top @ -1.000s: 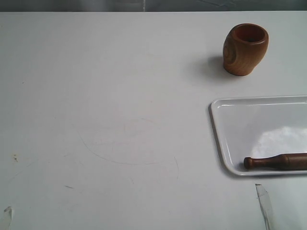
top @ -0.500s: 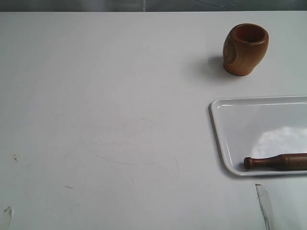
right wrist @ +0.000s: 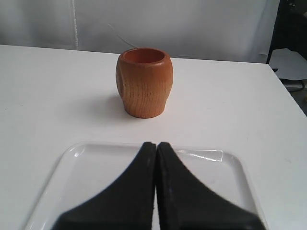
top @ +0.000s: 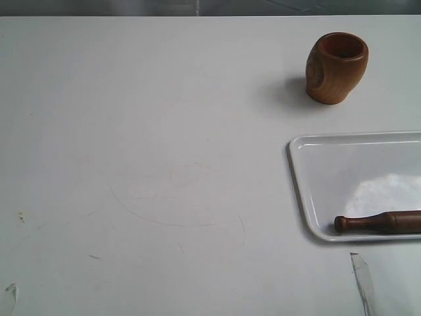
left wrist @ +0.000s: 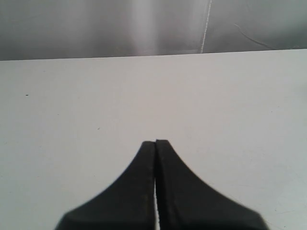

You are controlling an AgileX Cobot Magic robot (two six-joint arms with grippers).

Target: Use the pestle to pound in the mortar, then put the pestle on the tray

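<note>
The reddish-brown wooden mortar (top: 336,68) stands upright at the back right of the table, mouth up, oval facet facing left. It also shows in the right wrist view as the mortar (right wrist: 144,82), beyond the tray. The white tray (top: 316,164) lies at the right edge. On its near side rests the pestle (top: 378,222), lying flat with its small knob pointing left. My right gripper (right wrist: 156,143) is shut and empty, above the tray (right wrist: 211,167). My left gripper (left wrist: 155,142) is shut and empty over bare table. Neither gripper shows in the exterior view.
The white table (top: 164,131) has faint curved scuff marks (top: 171,210) in the middle. A strip of clear tape (top: 362,276) lies near the front right edge, and another scrap (top: 9,292) at the front left. A grey backdrop (left wrist: 144,24) hangs behind the table's far edge.
</note>
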